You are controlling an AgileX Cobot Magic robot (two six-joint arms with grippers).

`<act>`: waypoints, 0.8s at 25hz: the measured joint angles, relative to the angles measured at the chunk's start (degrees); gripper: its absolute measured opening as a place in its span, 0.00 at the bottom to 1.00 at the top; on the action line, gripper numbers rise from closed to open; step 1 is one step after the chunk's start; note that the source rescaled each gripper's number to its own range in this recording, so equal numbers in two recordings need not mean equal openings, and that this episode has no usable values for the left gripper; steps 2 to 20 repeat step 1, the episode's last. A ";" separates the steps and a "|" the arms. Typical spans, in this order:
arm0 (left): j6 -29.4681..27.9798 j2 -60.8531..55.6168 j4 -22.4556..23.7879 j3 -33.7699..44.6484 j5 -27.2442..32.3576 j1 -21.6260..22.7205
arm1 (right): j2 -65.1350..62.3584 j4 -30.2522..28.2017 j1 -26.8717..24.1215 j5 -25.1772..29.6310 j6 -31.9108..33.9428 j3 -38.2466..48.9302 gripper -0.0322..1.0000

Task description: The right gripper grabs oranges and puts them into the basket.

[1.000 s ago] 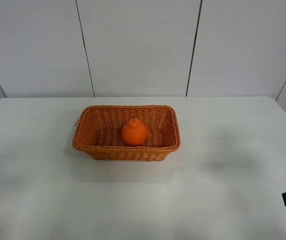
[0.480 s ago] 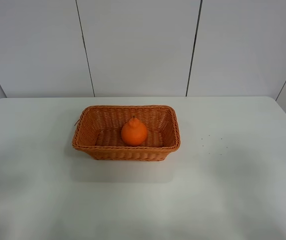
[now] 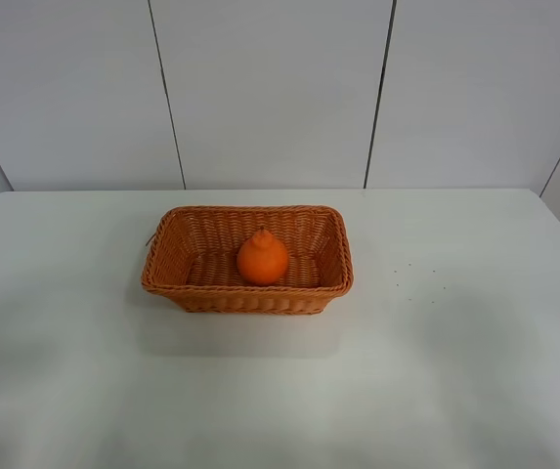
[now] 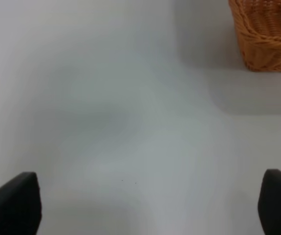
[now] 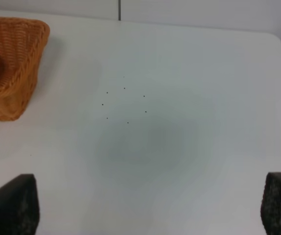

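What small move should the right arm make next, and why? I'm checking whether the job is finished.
Probably none beyond parking clear of the table: the orange already sits inside the basket, and the right gripper is well away from it, jaws wide apart and empty. No other orange shows on the table.

I see a white table (image 3: 475,391) with rounded far corners, lit softly and evenly — a few tiny dark specks (image 3: 414,278) right of centre. Behind it stands a pale panelled wall (image 3: 270,88) — thin dark seams between panels.
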 joint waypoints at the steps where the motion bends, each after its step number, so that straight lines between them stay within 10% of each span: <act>1: 0.00 0.00 0.00 0.00 0.00 0.00 | 0.00 0.00 0.00 0.00 0.00 0.00 1.00; 20: 0.00 0.00 0.00 0.00 0.00 0.00 | 0.00 0.00 0.00 0.00 0.00 0.00 1.00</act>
